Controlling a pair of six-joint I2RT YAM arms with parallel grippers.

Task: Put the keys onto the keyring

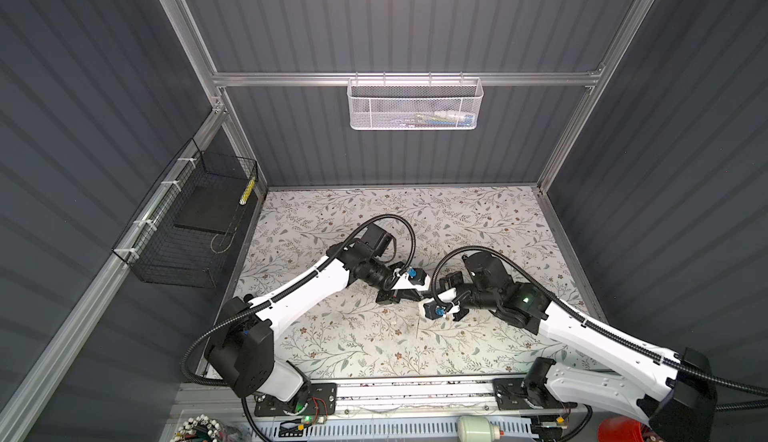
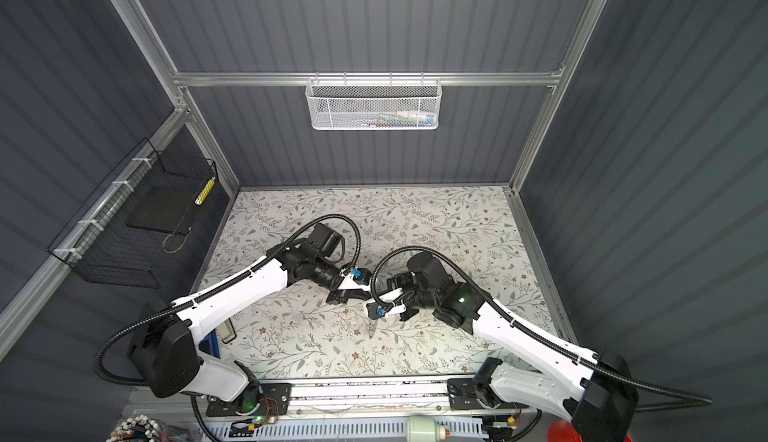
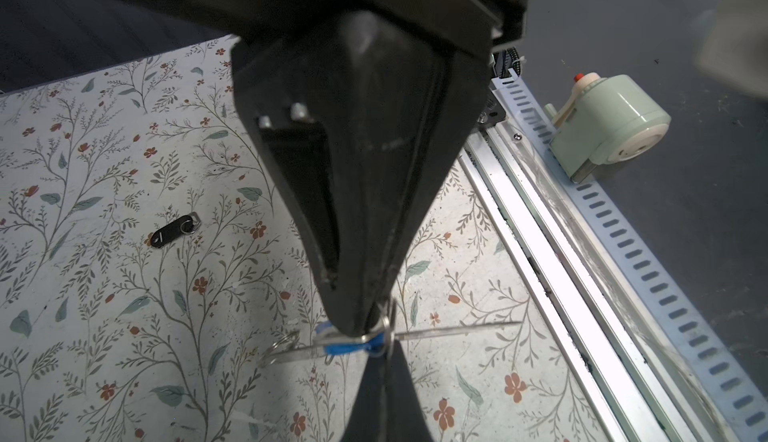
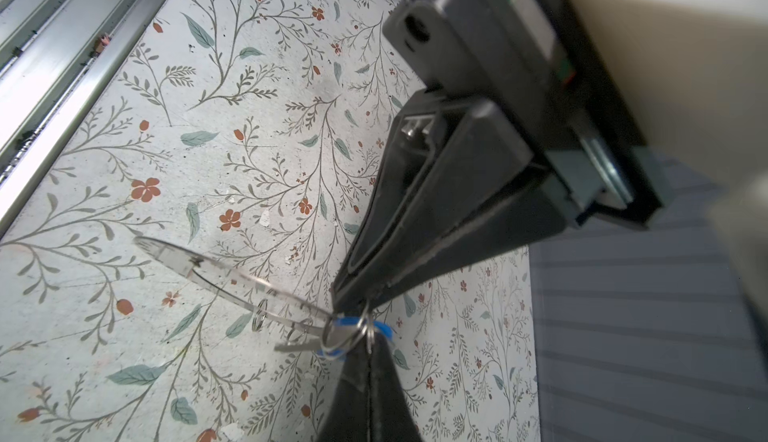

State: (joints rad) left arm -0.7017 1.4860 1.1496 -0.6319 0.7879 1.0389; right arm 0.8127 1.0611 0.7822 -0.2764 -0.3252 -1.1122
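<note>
Both grippers meet tip to tip above the middle of the floral table (image 1: 365, 336). My left gripper (image 3: 370, 327) is shut on the silver keyring (image 3: 388, 329), where the blue tag (image 3: 347, 347) hangs. Opposite it, my right gripper (image 4: 353, 307) is shut on the same keyring (image 4: 345, 334). A small grey key (image 4: 296, 345) sticks out beside the ring. A clear flat strip (image 4: 216, 275) with a small ring (image 4: 259, 315) on it juts from the bundle. In both top views the arms hide the ring; only the hanging strip (image 2: 372, 327) shows.
A black tag (image 3: 172, 230) with its own small ring lies on the table. The aluminium rail (image 3: 540, 252) runs along the front edge, a pale green device (image 3: 606, 123) beyond it. A white mesh basket (image 1: 415, 103) hangs on the back wall. A black wire basket (image 1: 187, 227) hangs left.
</note>
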